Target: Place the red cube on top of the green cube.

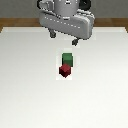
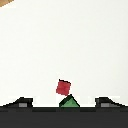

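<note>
The jaws are spread wide and nothing is held. The small dark red plain cube [image 1: 64, 71] is seen on the white tabletop [image 1: 30, 85], touching the small dark green plain cube [image 1: 67, 58]. It looks light and hard, so its flat sides should be pinched.

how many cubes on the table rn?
2. The green cube sits near the middle of the white table, below the raised gripper. The red cube is right beside it, on the side away from the robot. None looks hidden.
</note>
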Motion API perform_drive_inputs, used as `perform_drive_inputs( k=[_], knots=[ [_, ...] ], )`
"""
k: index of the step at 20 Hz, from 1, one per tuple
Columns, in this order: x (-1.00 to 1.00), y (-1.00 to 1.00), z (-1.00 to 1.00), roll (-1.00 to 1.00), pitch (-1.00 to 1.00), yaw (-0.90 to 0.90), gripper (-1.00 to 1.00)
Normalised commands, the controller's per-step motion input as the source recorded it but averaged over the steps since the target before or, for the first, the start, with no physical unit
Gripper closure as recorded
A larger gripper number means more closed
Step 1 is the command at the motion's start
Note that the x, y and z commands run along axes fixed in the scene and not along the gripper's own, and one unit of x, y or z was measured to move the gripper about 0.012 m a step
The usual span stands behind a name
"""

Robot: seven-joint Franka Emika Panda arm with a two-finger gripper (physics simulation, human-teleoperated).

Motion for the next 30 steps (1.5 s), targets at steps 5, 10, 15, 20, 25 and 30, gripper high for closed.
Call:
perform_drive_inputs(
  k=[5, 10, 15, 20, 25, 30],
  knots=[
    [0.20, 0.00, 0.00, 0.00, 0.00, 0.00, -1.00],
    [0.00, 0.00, -0.40, 0.00, 0.00, 0.00, -1.00],
    [0.00, 0.00, -1.00, 0.00, 0.00, 0.00, -1.00],
    [0.00, 0.00, -1.00, 0.00, 0.00, 0.00, -1.00],
    [0.00, 0.00, -0.40, 0.00, 0.00, 0.00, -1.00],
    [0.00, 0.00, 0.00, 0.00, 0.00, 0.00, 1.00]
  ],
)
